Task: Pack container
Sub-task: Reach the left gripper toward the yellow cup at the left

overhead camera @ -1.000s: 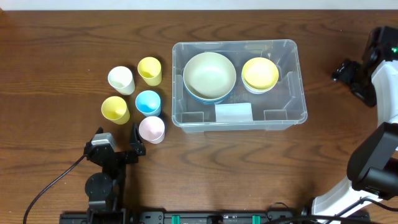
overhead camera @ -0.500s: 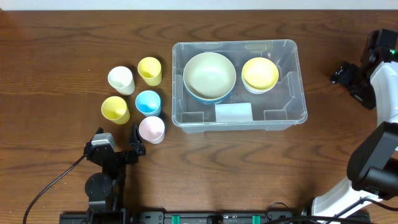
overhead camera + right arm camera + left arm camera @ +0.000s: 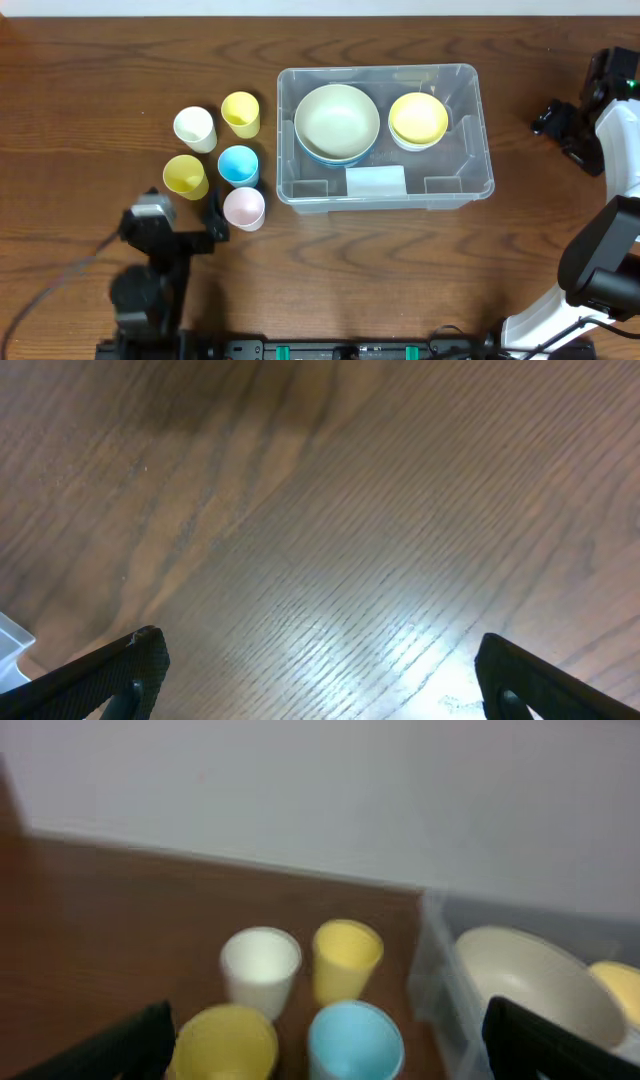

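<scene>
Two pincers show, each with its fingers spread apart and holding nothing. Just ahead of the left pincer (image 3: 182,222) five cups stand on the tabletop (image 3: 80,80): a pink cup (image 3: 244,207) beside its right finger, then a blue cup (image 3: 238,164), a near yellow cup (image 3: 185,175), a white cup (image 3: 194,128) and a far yellow cup (image 3: 241,113). The container (image 3: 462,160) lies ahead and to that pincer's right, holding a cream bowl (image 3: 337,122) and a yellow bowl (image 3: 418,118). The right pincer (image 3: 560,130) hovers apart from the container.
</scene>
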{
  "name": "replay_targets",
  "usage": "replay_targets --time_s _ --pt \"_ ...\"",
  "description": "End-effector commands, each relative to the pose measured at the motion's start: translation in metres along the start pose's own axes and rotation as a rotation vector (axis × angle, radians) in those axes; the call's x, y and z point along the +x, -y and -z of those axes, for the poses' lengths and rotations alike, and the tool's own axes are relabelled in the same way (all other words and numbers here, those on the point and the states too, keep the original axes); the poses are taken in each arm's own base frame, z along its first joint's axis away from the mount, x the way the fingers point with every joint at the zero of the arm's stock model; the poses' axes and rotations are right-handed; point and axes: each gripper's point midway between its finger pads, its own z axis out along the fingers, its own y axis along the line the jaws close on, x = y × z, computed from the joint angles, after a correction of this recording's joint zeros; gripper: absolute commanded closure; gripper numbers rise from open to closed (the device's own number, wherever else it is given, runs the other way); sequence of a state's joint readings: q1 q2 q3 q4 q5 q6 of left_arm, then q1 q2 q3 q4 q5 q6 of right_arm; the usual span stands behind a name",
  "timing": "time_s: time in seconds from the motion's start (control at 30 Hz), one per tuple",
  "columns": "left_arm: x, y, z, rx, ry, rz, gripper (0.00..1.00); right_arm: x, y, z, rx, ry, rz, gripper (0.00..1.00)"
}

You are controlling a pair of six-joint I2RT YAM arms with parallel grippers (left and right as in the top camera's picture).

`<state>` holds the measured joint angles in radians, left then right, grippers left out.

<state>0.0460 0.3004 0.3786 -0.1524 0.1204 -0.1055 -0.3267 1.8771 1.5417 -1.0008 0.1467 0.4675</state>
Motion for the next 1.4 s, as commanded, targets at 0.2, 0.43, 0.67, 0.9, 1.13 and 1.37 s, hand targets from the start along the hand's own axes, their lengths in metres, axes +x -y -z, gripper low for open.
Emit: replay_targets --time_s 0.2,0.43,0.67,0.9,1.13,1.37 --pt "-0.046 0.017 -0.056 0.066 -0.273 -0.008 0.02 0.002 0.000 -0.004 0.004 -0.010 -0.017 0.01" --pt "-0.001 -0.063 -0.063 -0.354 -0.522 0.307 0.02 0.002 0.000 -0.004 0.004 -0.010 -0.017 0.01" --pt "0.041 -0.104 -0.056 -0.513 -0.708 0.414 0.02 0.002 0.000 -0.004 0.004 -0.010 -0.017 0.01" --pt "0.075 -0.113 -0.069 -0.538 -0.816 0.428 0.02 0.002 0.000 -0.004 0.004 -0.010 -0.017 0.01" --pt "0.122 -0.121 -0.074 -0.574 -0.979 0.450 0.02 0.002 0.000 -0.004 0.004 -0.010 -0.017 0.01" --pt "0.159 -0.125 -0.074 -0.636 -1.082 0.518 0.02 0.002 0.000 -0.004 0.004 -0.010 -0.017 0.01"
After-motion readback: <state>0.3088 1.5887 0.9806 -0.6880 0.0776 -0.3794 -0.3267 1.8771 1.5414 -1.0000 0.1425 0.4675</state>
